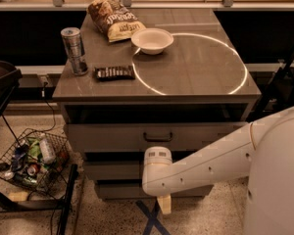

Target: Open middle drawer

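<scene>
low before the cabinet, at the end of the white arm point(206, 163): the gripper point(163, 203), pointed down at the floor; cannot tell whether spread or pressed together. just above it and to the left, partly behind the arm's wrist: the middle drawer point(110, 171), handle hidden. higher still: the taller top drawer point(117, 137), pulled out a little. right behind the gripper: the lowest drawer point(118, 190). far above, on the counter point(201, 77): a can point(74, 50), a chip bag point(112, 18), a white bowl point(152, 40), a dark snack bar point(113, 72). well off to the left, on the floor: a wire basket point(32, 160).
</scene>
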Controlling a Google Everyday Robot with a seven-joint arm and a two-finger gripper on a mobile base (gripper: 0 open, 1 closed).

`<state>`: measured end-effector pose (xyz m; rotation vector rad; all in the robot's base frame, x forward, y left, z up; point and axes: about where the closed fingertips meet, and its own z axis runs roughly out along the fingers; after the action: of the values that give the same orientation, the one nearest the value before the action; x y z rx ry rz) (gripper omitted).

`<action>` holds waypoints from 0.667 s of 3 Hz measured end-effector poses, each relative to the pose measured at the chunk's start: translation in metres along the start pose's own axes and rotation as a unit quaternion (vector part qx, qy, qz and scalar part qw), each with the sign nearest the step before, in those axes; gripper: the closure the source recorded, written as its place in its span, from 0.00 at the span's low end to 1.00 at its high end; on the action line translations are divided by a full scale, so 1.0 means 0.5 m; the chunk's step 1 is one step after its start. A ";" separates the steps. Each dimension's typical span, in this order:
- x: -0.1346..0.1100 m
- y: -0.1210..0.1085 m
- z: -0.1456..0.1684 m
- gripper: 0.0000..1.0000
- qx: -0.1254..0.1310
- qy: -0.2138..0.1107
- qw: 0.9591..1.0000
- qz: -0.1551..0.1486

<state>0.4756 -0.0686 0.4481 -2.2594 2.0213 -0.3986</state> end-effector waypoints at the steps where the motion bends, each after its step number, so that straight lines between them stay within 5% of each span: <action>1: 0.005 -0.017 0.033 0.00 -0.026 -0.004 1.000 0.010; 2: 0.049 0.005 0.063 0.00 -0.054 -0.017 0.998 0.042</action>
<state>0.4831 -0.0966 0.4206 -2.2154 2.1612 -0.2476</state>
